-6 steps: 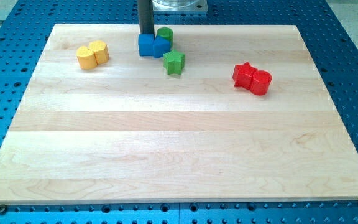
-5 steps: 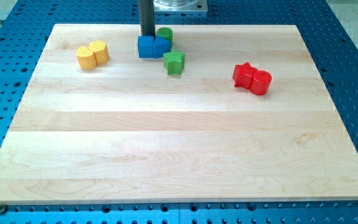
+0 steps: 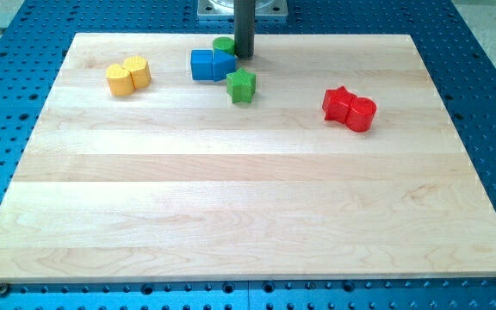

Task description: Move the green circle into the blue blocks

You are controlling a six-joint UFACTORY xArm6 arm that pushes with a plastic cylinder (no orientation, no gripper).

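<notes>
The green circle [image 3: 223, 46] sits near the view's top, touching the top right of the two blue blocks [image 3: 211, 65], which stand side by side. My tip [image 3: 244, 56] is just to the right of the green circle, right against its edge and partly hiding it. A green star [image 3: 241, 86] lies just below and right of the blue blocks.
Two yellow blocks [image 3: 128, 75] sit together at the view's upper left. Two red blocks [image 3: 349, 108] sit together at the right. The wooden board [image 3: 248, 189] lies on a blue perforated table. The arm's base plate [image 3: 241, 9] is at the top edge.
My tip has moved from above the blue blocks, left of the green circle, to the circle's right side. The green circle has shifted slightly left; the other blocks look unmoved.
</notes>
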